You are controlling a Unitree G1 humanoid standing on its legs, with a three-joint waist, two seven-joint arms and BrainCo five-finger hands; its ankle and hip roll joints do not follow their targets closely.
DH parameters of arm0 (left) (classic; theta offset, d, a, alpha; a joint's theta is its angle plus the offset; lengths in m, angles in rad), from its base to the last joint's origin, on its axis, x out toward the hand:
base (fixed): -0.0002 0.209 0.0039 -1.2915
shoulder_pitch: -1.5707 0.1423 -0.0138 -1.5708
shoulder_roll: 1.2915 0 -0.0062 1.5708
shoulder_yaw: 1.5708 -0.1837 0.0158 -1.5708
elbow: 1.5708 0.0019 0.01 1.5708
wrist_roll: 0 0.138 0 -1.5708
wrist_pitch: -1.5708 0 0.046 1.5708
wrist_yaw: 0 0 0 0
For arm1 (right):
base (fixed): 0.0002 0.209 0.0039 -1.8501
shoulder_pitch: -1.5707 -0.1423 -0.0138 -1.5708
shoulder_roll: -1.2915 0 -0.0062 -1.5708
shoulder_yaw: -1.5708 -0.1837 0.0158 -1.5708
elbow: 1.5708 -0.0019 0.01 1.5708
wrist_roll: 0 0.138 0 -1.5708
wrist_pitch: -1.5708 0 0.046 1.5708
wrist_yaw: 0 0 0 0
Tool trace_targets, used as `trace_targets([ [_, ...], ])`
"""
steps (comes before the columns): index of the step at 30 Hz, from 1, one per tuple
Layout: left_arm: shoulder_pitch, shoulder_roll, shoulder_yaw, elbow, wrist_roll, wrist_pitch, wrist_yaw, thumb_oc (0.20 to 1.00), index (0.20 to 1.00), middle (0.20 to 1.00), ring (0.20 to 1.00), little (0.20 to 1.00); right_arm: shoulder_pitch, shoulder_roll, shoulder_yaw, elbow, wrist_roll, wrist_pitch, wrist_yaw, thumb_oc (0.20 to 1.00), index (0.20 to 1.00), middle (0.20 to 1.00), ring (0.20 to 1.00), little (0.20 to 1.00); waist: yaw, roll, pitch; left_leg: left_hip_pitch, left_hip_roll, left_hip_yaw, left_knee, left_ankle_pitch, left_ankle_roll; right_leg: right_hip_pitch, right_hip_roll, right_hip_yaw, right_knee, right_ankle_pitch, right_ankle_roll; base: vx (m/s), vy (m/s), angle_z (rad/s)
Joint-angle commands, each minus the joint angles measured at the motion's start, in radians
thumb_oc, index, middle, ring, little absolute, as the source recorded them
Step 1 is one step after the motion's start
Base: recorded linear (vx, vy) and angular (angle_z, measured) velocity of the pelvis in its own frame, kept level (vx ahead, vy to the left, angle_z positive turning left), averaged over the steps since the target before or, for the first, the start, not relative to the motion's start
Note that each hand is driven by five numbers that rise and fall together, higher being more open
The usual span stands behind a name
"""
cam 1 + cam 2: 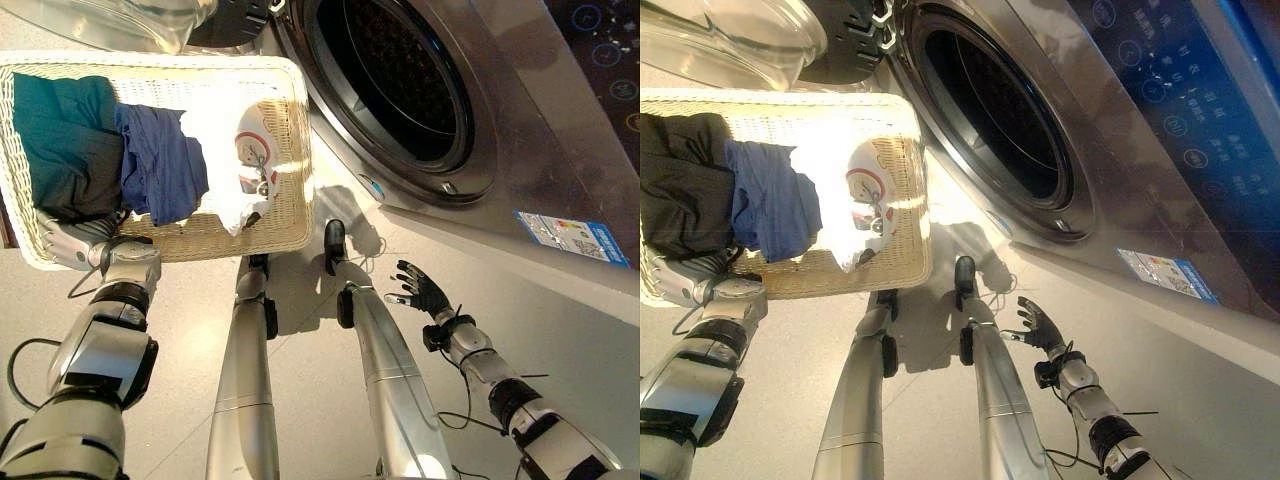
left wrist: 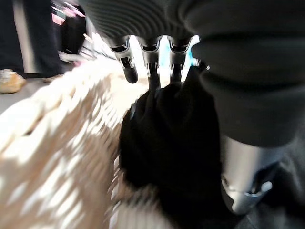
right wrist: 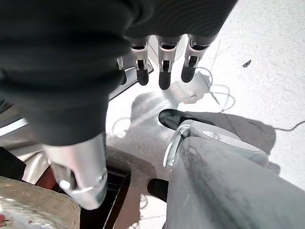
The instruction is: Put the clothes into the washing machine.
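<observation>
A white wicker basket (image 1: pixel 292 205) stands on a dark stand left of the washing machine, whose round drum opening (image 1: pixel 395 70) gapes empty. In the basket lie a teal-and-dark garment (image 1: pixel 60 140), a blue garment (image 1: pixel 160 165) and a white piece with a red print (image 1: pixel 248 160). My left hand (image 1: pixel 72 246) is at the basket's near left corner, pushed in under the dark garment (image 2: pixel 167 143), which covers much of it. My right hand (image 1: pixel 420 290) hovers open over the floor below the drum, fingers spread and holding nothing.
The machine's glass door (image 1: pixel 110 20) is swung open above the basket's far side. The steel front panel (image 1: pixel 540 150) slopes away to the right with a control panel (image 1: pixel 1160 80) on it. A person's shoe (image 2: pixel 9 81) stands beyond the basket.
</observation>
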Motion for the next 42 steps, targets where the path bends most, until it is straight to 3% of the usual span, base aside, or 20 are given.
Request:
trace_targets([
  [1,0.071,0.028,0.071,0.0,0.007,-0.069,0.189,1.0,1.0,1.0,1.0,1.0,0.096,0.002,0.019,-0.081,0.04,-0.039,-0.012,1.0,1.0,1.0,1.0,1.0,0.027,-0.015,-0.016,-0.018,-0.095,0.026,0.072,-0.045,0.042,0.014,0.043,0.026,-0.13,0.138,0.03,0.02,-0.042,0.08],
  [2,0.061,0.028,0.073,-0.025,0.035,-0.092,0.242,1.0,1.0,1.0,1.0,1.0,0.086,0.006,0.025,-0.079,0.054,-0.043,-0.015,1.0,1.0,1.0,1.0,1.0,0.03,-0.017,-0.016,-0.019,-0.094,0.024,0.071,-0.047,0.039,0.015,0.041,0.023,-0.132,0.137,0.03,0.01,-0.016,0.06],
  [4,0.054,0.031,0.072,-0.035,0.042,-0.109,0.24,1.0,1.0,1.0,1.0,1.0,0.082,0.007,0.027,-0.079,0.057,-0.043,-0.016,1.0,1.0,1.0,1.0,1.0,0.031,-0.017,-0.016,-0.023,-0.094,0.024,0.074,-0.049,0.037,0.012,0.041,0.021,-0.131,0.136,0.03,0.01,-0.008,0.02],
  [8,0.014,0.058,0.043,-0.053,0.125,-0.107,0.112,1.0,1.0,1.0,1.0,1.0,0.073,0.0,0.025,-0.09,0.076,-0.038,-0.008,1.0,1.0,1.0,1.0,1.0,0.028,-0.018,-0.016,-0.047,-0.094,0.026,0.091,-0.057,0.033,-0.007,0.041,0.017,-0.118,0.133,0.033,0.01,0.003,0.0],
  [9,0.008,0.062,0.038,-0.056,0.142,-0.106,0.076,0.862,0.862,0.862,0.862,0.862,0.071,-0.002,0.024,-0.093,0.077,-0.037,-0.005,1.0,1.0,1.0,1.0,1.0,0.027,-0.018,-0.016,-0.05,-0.094,0.026,0.094,-0.058,0.033,-0.009,0.042,0.018,-0.115,0.133,0.033,0.0,0.0,0.0],
  [10,-0.002,0.069,0.024,-0.062,0.164,-0.094,0.023,0.473,0.473,0.473,0.473,0.473,0.071,-0.004,0.025,-0.094,0.082,-0.039,-0.002,1.0,1.0,1.0,1.0,1.0,0.026,-0.02,-0.016,-0.053,-0.093,0.026,0.096,-0.06,0.033,-0.011,0.043,0.017,-0.115,0.133,0.034,0.0,0.0,0.0],
  [11,-0.009,0.073,0.009,-0.071,0.185,-0.09,-0.032,0.294,0.294,0.294,0.294,0.294,0.069,-0.006,0.025,-0.095,0.084,-0.04,0.003,1.0,1.0,1.0,1.0,1.0,0.025,-0.022,-0.016,-0.056,-0.092,0.027,0.098,-0.061,0.032,-0.014,0.044,0.016,-0.114,0.134,0.036,0.0,0.0,0.0],
  [12,-0.02,0.081,-0.006,-0.076,0.217,-0.065,-0.073,0.2,0.2,0.2,0.2,0.2,0.071,-0.007,0.027,-0.099,0.086,-0.042,0.004,1.0,1.0,1.0,1.0,1.0,0.023,-0.023,-0.016,-0.058,-0.092,0.026,0.097,-0.061,0.032,-0.016,0.047,0.019,-0.113,0.135,0.036,0.0,0.0,0.0],
  [14,-0.032,0.09,-0.026,-0.077,0.231,-0.052,-0.119,0.2,0.2,0.2,0.2,0.2,0.072,-0.012,0.027,-0.101,0.091,-0.046,0.01,1.0,1.0,1.0,1.0,1.0,0.022,-0.024,-0.016,-0.062,-0.092,0.028,0.099,-0.06,0.032,-0.02,0.048,0.018,-0.111,0.136,0.037,0.0,0.0,0.0],
  [19,-0.139,0.151,-0.148,-0.042,0.309,0.057,-0.347,0.2,0.2,0.2,0.2,0.2,0.066,-0.036,0.027,-0.119,0.111,-0.073,0.054,1.0,1.0,1.0,1.0,1.0,0.004,-0.034,-0.016,-0.062,-0.085,0.036,0.087,-0.057,0.035,-0.021,0.055,0.021,-0.117,0.143,0.044,0.0,0.0,0.0],
  [21,-0.177,0.168,-0.192,-0.03,0.327,0.096,-0.393,0.2,0.2,0.2,0.2,0.2,0.062,-0.043,0.03,-0.134,0.122,-0.079,0.062,1.0,1.0,1.0,1.0,1.0,-0.003,-0.035,-0.016,-0.054,-0.083,0.039,0.075,-0.054,0.034,-0.016,0.056,0.024,-0.128,0.145,0.046,0.0,0.0,0.0],
  [28,-0.243,0.2,-0.246,0.004,0.29,0.168,-0.475,0.2,0.2,0.2,0.2,0.2,0.062,-0.054,0.034,-0.186,0.142,-0.099,0.073,1.0,1.0,1.0,1.0,1.0,-0.015,-0.033,-0.016,-0.029,-0.078,0.044,0.033,-0.041,0.033,-0.001,0.052,0.03,-0.16,0.15,0.051,0.0,0.0,0.0],
  [29,-0.25,0.201,-0.246,0.012,0.265,0.204,-0.471,0.2,0.2,0.2,0.2,0.2,0.06,-0.051,0.036,-0.203,0.145,-0.103,0.069,1.0,1.0,1.0,1.0,1.0,-0.016,-0.032,-0.016,-0.024,-0.078,0.045,0.027,-0.04,0.033,0.001,0.05,0.029,-0.165,0.151,0.052,0.0,0.0,0.0],
  [34,-0.241,0.203,-0.232,0.035,0.234,0.26,-0.441,0.2,0.2,0.2,0.2,0.2,0.055,-0.049,0.045,-0.27,0.162,-0.106,0.067,1.0,1.0,1.0,1.0,1.0,-0.016,-0.032,-0.016,0.002,-0.076,0.044,0.013,-0.039,0.032,0.019,0.047,0.027,-0.172,0.148,0.053,-0.01,-0.009,0.0],
  [38,-0.197,0.201,-0.221,-0.012,0.28,0.246,-0.406,0.2,0.2,0.2,0.2,0.2,0.065,-0.065,0.05,-0.386,0.166,-0.094,0.071,1.0,1.0,1.0,1.0,1.0,-0.011,-0.031,-0.016,0.035,-0.07,0.047,-0.007,-0.027,0.034,0.043,0.045,0.021,-0.17,0.146,0.055,-0.03,-0.054,-0.01],
  [42,-0.087,0.212,-0.166,-0.15,0.177,0.107,-0.374,0.2,0.2,0.2,0.2,0.2,0.08,-0.095,0.042,-0.549,0.202,-0.088,0.125,1.0,1.0,1.0,1.0,1.0,0.01,-0.02,-0.016,0.097,-0.064,0.04,-0.04,-0.015,0.032,0.09,0.041,0.016,-0.172,0.136,0.059,-0.02,-0.074,0.03],
])
